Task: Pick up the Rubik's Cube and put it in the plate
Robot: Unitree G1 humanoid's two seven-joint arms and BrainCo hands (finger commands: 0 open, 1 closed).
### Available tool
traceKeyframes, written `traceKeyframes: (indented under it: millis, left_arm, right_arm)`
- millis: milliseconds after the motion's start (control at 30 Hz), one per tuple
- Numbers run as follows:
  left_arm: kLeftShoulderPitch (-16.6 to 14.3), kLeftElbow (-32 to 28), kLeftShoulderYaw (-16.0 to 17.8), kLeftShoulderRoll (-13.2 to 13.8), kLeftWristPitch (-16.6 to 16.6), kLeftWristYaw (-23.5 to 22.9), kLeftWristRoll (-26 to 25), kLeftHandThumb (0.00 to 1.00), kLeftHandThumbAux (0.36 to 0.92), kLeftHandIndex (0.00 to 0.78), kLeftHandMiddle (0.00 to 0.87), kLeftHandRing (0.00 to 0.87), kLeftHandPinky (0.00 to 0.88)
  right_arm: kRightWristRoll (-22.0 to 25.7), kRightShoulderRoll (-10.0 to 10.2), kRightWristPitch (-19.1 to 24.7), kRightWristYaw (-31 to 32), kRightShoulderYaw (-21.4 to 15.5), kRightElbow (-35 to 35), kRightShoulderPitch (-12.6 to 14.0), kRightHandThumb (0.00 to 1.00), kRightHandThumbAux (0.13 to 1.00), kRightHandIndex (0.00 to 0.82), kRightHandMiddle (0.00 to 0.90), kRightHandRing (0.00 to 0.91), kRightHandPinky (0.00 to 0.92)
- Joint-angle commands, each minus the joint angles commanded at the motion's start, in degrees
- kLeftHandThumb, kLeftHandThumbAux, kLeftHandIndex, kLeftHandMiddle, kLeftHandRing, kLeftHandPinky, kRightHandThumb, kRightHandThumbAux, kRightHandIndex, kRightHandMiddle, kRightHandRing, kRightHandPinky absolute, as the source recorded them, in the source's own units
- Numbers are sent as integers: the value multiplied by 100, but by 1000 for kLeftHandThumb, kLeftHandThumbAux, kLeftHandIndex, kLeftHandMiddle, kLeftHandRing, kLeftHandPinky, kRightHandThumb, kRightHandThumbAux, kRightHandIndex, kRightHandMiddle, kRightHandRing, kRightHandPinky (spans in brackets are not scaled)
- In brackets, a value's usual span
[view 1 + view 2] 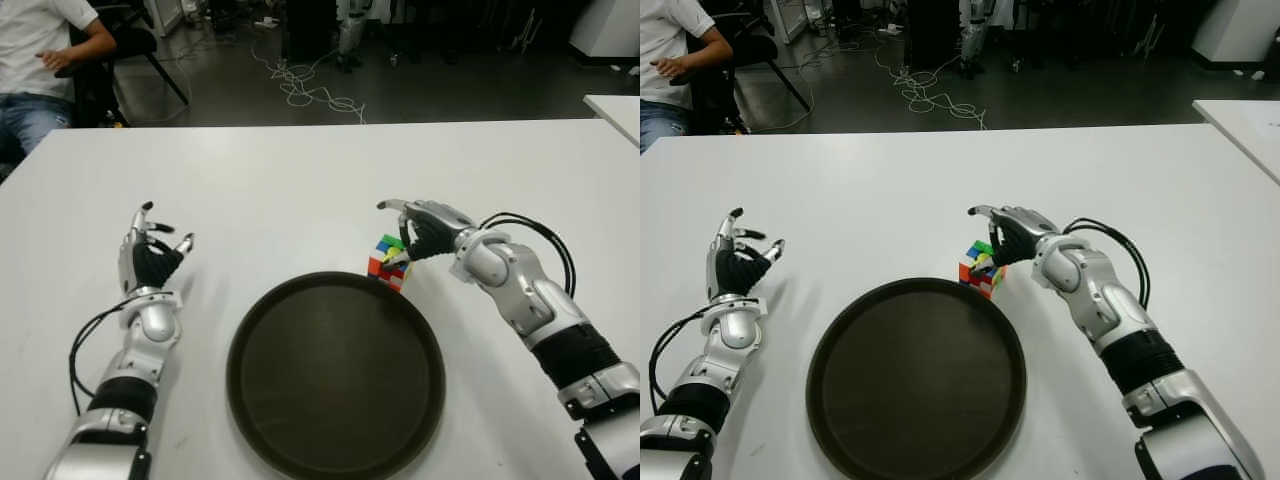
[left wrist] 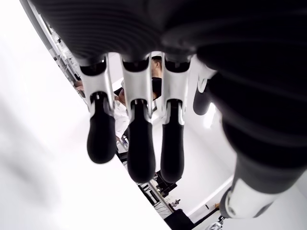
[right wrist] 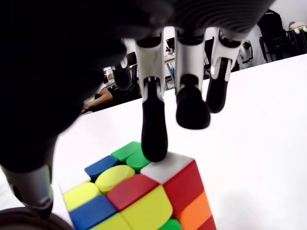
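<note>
Two hands show over the white table (image 1: 300,180), but only one is working. The right hand (image 1: 425,230) is bent over the Rubik's Cube (image 1: 389,262), which stands on the table touching the far right edge of the dark plate (image 1: 335,375), outside of it. In the right wrist view one fingertip (image 3: 153,141) touches the top of the cube, the other fingers hang spread above it, and the thumb is down beside it. I judge the hand is not yet closed on the cube; it holds nothing.

What could go wrong: with only one finger on top, closing could push the cube sideways or tip it, because the smooth faces give little hold. The raised rim of the plate is just against the cube, so the thumb has little room on that side, and a low lift could knock the cube on the rim.

The left hand (image 1: 150,258) shows left of the plate, fingers loose and spread, with nothing in it. A person (image 1: 40,60) sits at the far left beyond the table, and cables (image 1: 310,90) lie on the floor behind. Nothing else lies between the cube and the plate.
</note>
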Motion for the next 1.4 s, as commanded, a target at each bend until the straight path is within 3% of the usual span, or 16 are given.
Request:
traceKeyframes:
  millis: [100,167,267,433,533,733,933,1067,1233,1333,1400]
  left_arm:
    - [-9,30,1,5,-38,-3,-3,0,734,0,248,442,486]
    - [-15,51,6,6,-65,-13,-14,0,729,0,217,395,459]
    - [-14,56,8,6,-82,-21,-19,0,729,0,226,415,492]
    - [-10,59,1,10,-107,-16,-8,1,738,0,459,638,686]
    - [-12,64,3,7,-116,-10,-9,2,735,0,532,705,732]
    - [3,23,3,-5,-119,7,-4,0,738,0,456,701,711]
    - [4,8,-6,-2,-92,20,16,0,730,0,454,703,712]
    - [4,2,-3,-5,-65,16,13,0,720,0,474,713,727]
    - [2,-2,-11,-5,-38,26,29,0,724,0,482,718,734]
    - [-7,6,-26,-1,-21,58,61,0,731,0,478,717,733]
    - [-6,-5,-26,-7,-20,63,62,0,735,0,496,727,747]
  right_arm:
    - [18,-5,-11,10,-7,-21,6,0,665,0,627,784,757]
    - [14,-7,-9,7,-6,-31,10,0,669,0,658,793,775]
    - [6,-8,5,9,-3,-44,13,0,660,0,637,789,751]
    - [15,0,31,8,-16,-64,25,0,661,0,609,773,711]
    - [3,2,23,-32,-21,-63,30,0,673,0,563,751,676]
    - [-18,6,58,-74,-31,-30,30,0,671,0,496,728,654]
    - [41,10,6,-175,-90,-53,68,0,695,0,536,745,688]
    - [-14,-41,-40,-276,-85,-65,67,0,683,0,343,577,511]
    - [-93,-101,-28,-349,-74,41,-17,0,685,0,323,563,511]
    - [-154,-106,-63,-495,-76,457,-261,0,696,0,233,414,380]
    - [-182,-79,-138,-641,-68,827,-442,0,709,0,217,390,364]
